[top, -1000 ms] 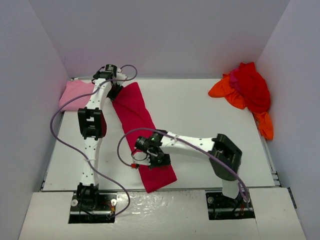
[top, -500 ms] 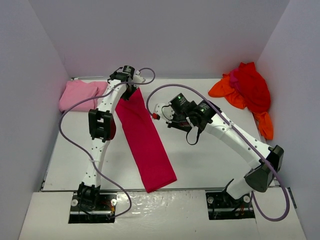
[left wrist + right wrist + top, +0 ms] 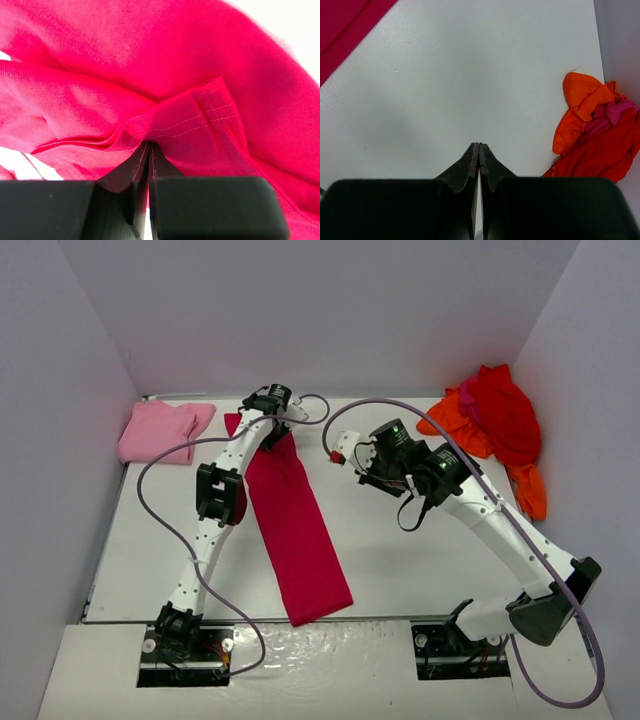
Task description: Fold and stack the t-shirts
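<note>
Tee [image 3: 298, 530], crimson: soft long strip w/ stitched hem.

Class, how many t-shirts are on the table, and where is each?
5: a pink shirt far left, a crimson shirt stretched left of centre, a red shirt atop a magenta shirt and an orange shirt far right. That heap may hide more.

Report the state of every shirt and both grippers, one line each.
crimson-magenta t-shirt: folded into a long strip, lying on the table.
light pink t-shirt: loosely bundled, far left corner.
red t-shirt: crumpled, heaped on the orange t-shirt.
orange t-shirt: crumpled, partly under the red.
magenta t-shirt: crumpled, between the red and the orange.
left gripper: shut on the crimson-magenta t-shirt's hem.
right gripper: shut, empty.
</note>
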`<state>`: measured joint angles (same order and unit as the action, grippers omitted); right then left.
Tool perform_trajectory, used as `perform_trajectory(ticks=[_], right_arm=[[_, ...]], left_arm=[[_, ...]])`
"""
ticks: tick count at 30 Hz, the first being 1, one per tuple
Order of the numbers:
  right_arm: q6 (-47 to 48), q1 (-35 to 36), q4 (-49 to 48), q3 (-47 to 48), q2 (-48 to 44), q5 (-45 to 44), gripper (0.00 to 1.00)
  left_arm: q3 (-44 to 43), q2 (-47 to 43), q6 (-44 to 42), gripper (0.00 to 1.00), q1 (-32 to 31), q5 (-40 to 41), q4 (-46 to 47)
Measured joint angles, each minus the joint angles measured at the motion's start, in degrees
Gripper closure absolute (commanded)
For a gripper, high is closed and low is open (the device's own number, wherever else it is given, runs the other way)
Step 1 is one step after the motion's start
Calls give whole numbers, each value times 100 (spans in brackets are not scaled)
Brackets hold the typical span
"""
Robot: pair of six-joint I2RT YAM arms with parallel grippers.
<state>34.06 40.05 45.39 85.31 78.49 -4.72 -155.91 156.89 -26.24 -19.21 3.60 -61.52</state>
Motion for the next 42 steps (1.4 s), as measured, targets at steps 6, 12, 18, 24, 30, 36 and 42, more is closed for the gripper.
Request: perform_trajectory(ticks=[6,12,18,24,30,36,42], right_arm=[[20,-83,-172,-357,-96,52,100],[46,-112,-227,-517,-93,177,100],[69,-114,-270,-596,-44,413,100],[86,-114,-287,-595,130,577,100],[103,-112,-277,-299,136,914,100],[105,-33,-293,-167,335,1359,100],[106,97,-313,-216,1398,1513,100]], left_arm=[[-206,148,-290,100,-416,169,78],[-235,164,-409,100,-922,-212,403],[-107,76,-292,69,-1085,-712,828],[153,-98,155,63,-981,-747,1176],[771,-699,539,61,-790,-181,1444],[2239,-2647,855,55,-244,184,1657],[3383,-4750,1272,56,969,73,1948]])
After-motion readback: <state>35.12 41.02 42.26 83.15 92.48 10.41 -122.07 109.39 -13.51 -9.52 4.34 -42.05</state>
